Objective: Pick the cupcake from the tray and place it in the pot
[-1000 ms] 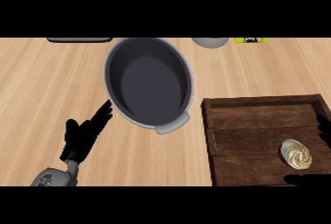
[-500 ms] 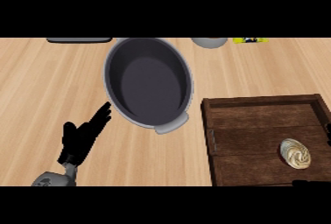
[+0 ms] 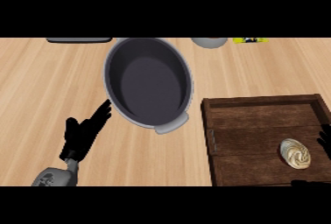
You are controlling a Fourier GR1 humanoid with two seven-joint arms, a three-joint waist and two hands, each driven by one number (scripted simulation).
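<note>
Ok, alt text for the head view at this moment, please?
A cream-swirled cupcake sits in a dark wooden tray at lower right, beside a large dark grey oval pot on a light wooden counter. The open left robot hand rests left of the pot; the right robot hand barely shows at the right edge.

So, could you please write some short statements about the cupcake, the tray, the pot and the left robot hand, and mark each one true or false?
1. The cupcake lies in the tray. True.
2. The left robot hand is open, left of the pot. True.
3. The cupcake is inside the pot. False: it is in the tray, outside the pot.
4. The tray stands left of the pot. False: it stands to the pot's right.
</note>
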